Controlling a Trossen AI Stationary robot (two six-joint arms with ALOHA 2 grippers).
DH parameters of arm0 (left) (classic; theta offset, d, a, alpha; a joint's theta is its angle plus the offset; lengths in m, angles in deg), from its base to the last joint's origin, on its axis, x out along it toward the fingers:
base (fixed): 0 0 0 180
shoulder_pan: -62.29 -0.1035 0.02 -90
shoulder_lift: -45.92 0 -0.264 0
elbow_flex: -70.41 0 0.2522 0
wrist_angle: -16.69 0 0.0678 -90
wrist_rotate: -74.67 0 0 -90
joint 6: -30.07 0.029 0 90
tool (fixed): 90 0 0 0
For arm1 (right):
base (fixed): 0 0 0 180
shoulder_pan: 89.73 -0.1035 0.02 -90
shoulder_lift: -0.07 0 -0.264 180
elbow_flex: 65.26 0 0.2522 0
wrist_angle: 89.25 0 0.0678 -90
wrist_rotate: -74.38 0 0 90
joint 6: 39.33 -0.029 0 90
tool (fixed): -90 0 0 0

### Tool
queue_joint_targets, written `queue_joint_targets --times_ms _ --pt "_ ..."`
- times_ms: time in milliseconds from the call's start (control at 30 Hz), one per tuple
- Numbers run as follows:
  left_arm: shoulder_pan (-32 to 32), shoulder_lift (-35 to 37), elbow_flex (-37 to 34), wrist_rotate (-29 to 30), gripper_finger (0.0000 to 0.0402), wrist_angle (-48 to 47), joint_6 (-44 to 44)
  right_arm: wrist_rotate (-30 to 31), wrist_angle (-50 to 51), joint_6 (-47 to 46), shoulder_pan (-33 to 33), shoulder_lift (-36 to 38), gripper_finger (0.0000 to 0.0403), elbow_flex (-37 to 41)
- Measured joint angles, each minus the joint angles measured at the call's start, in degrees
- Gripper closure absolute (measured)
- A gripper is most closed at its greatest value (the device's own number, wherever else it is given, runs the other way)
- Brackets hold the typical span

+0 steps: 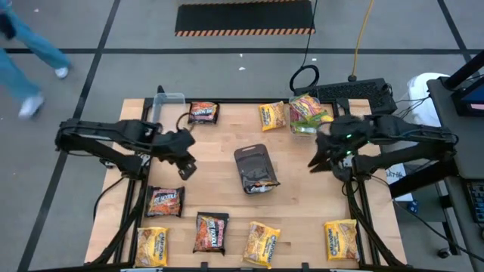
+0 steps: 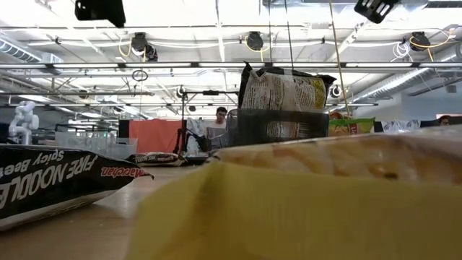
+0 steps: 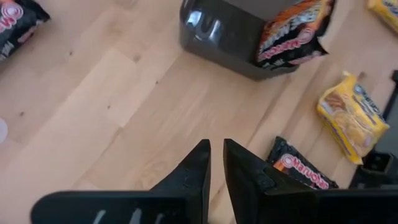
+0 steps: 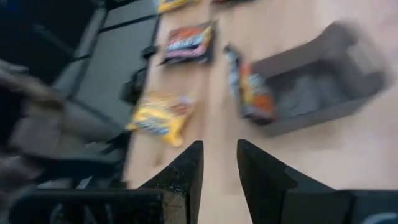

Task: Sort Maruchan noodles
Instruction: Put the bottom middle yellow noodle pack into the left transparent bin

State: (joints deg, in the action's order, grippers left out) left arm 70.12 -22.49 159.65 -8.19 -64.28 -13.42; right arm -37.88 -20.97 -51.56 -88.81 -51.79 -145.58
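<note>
Maruchan noodle packets lie scattered flat on the wooden table: dark ones (image 1: pixel 165 200) (image 1: pixel 211 230) (image 1: pixel 203 112) and yellow ones (image 1: pixel 262 243) (image 1: pixel 340 239) (image 1: pixel 272 115). At the table's middle, a dark packet (image 1: pixel 261 181) stands on edge in the near end of a dark grey tray (image 1: pixel 249 157). My left gripper (image 1: pixel 185 168) hovers left of the tray, its fingers (image 3: pixel 216 146) a narrow gap apart and empty. My right gripper (image 1: pixel 318 160) hovers right of the tray, open and empty (image 4: pixel 219 146).
A clear tub (image 1: pixel 308 113) with green-edged packets stands at the far right, and another clear tub (image 1: pixel 170 104) at the far left. A yellow packet (image 1: pixel 152 245) lies at the near left corner. A person walks on the floor beyond the table's far left.
</note>
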Motion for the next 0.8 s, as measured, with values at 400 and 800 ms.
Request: queue_joint_targets --times_ms 400,800 --pt "7.5 6.5 0.0 0.5 0.0353 -6.9 2.9 -12.4 -16.3 -12.5 -11.7 -20.6 0.0310 0.1" --pt "18.1 7.0 0.0 2.5 0.0353 -8.6 2.5 -6.1 -30.6 -20.3 -20.6 -35.8 0.0310 0.1"
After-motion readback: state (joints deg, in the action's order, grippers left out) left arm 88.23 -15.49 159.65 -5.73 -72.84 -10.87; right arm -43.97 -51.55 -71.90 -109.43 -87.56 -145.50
